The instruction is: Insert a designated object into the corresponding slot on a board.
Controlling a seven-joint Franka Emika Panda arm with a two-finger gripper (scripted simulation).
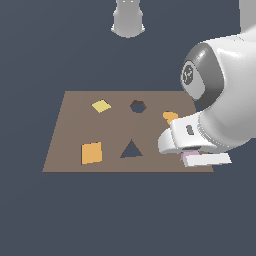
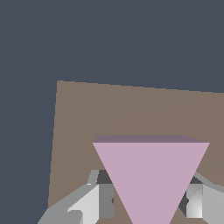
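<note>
The pincer [image 2: 148, 205] is straddling the lilac triangle [image 2: 151, 181], its two fingers [image 2: 94, 203] sitting on either side of the block and seeming to be pinching it, though actual contact is too hard to make out in the wrist view. In the exterior view the triangle [image 1: 189, 158] is peeking out as a pink sliver under the white hand at the board's [image 1: 75, 125] near corner on that view's right, well apart from the triangular slot [image 1: 131, 150]. The block is lying flat, its broad edge facing away from the wrist and its tip pointing back between the fingers.
</note>
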